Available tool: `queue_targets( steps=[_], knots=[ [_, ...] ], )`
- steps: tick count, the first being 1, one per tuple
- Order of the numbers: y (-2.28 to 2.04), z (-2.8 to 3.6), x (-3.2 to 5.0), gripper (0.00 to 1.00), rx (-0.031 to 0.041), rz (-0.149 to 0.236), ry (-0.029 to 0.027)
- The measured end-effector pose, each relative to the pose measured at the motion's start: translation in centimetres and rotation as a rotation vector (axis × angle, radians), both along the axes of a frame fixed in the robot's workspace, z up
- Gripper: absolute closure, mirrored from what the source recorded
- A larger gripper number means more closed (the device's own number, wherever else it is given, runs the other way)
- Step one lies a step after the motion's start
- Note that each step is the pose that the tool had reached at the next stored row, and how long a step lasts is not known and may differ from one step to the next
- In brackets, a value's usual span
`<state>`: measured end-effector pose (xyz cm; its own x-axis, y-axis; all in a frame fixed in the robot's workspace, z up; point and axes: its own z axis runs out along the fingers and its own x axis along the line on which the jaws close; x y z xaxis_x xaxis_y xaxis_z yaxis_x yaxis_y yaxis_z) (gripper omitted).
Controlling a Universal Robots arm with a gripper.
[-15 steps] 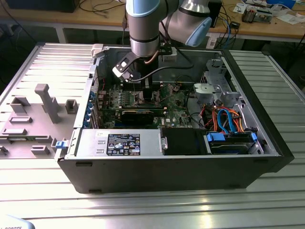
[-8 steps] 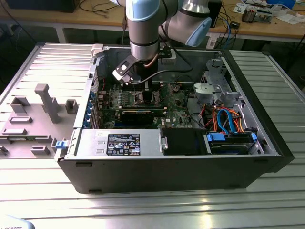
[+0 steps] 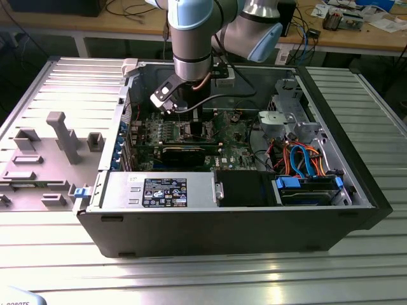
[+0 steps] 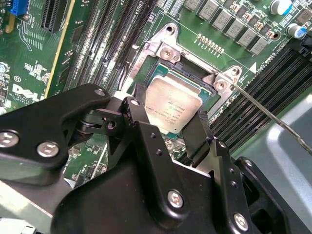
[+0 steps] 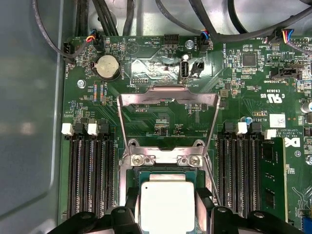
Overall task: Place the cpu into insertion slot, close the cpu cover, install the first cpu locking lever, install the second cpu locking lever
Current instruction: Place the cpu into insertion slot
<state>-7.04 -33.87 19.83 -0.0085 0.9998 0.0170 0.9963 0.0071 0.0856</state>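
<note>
The cpu [image 4: 174, 106] [image 5: 165, 204] is a silvery square chip, and my gripper [image 4: 170, 105] [image 5: 166, 197] is shut on it, a black finger [image 4: 142, 117] on each side. It sits at the insertion slot [image 4: 194, 74] [image 5: 165, 171]; I cannot tell whether it rests in it or hovers just above. The cpu cover [image 5: 168, 96] stands swung open beyond the slot. A thin wire locking lever [image 4: 265, 116] [image 5: 210, 176] sticks out beside the slot, unlatched. In the exterior view the gripper [image 3: 191, 115] reaches down onto the green board [image 3: 235, 136] inside the case.
Rows of black memory slots [image 5: 90, 175] [image 5: 239, 170] flank the socket. A long black card [image 3: 184, 152], a power supply [image 3: 159, 190] and a drive cage with blue and orange cables [image 3: 305, 159] crowd the case. A grey fixture tray [image 3: 51, 152] lies at the exterior view's left.
</note>
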Motion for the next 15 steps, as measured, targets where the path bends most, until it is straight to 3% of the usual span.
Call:
queue_targets(
  steps=[3, 5, 9, 15],
  knots=[
    [0.00, -0.01, 0.00, 0.45, 0.0003, 0.000, -0.0001],
    [0.00, -0.01, 0.00, 0.32, 0.0001, 0.000, -0.0001],
    [0.04, 0.00, -0.01, 0.32, -0.0001, -0.001, 0.0001],
    [0.46, -0.27, 0.00, 0.32, 0.0032, 0.000, 0.0001]
  ],
)
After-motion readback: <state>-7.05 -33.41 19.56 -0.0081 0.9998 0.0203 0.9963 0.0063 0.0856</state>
